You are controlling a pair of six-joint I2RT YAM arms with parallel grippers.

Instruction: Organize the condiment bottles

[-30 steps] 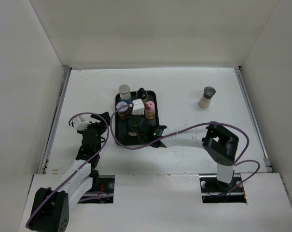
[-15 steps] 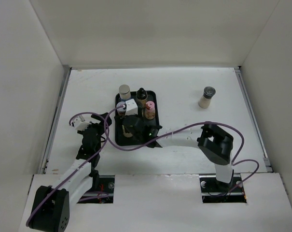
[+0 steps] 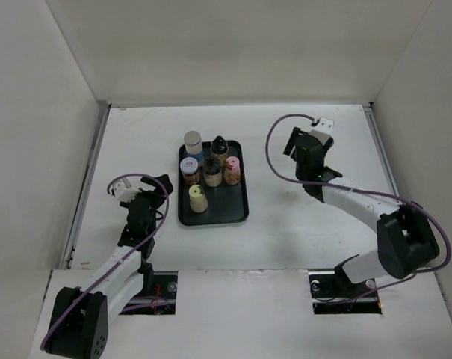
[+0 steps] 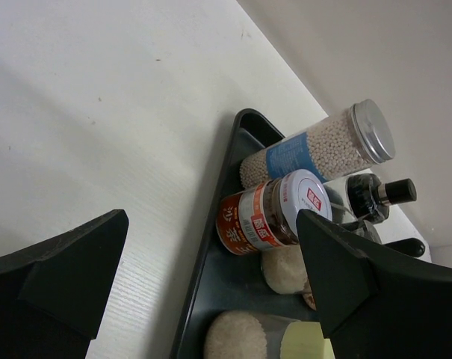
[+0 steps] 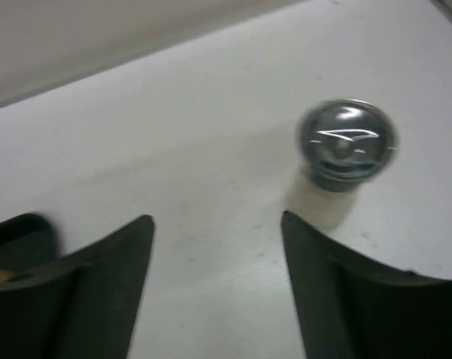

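Lone clear shaker bottle with a dark grey cap point(image 5: 347, 146) stands upright on the white table point(image 3: 285, 232), well apart from the flat black rectangular tray point(image 3: 237, 213). The right gripper point(image 5: 217, 221), over the tray a second ago, has swung across to it; its fingers are spread and empty, with the bottle ahead and right of the gap. The cream-capped bottle point(image 3: 198, 198) now stands free at the tray's near left with the other bottles. Judged: one bottle remains. The left gripper point(image 4: 211, 221) is spread apart, beside the tray.

Open table point(image 5: 211, 142) lies all round the grey-capped bottle point(image 5: 347, 146).
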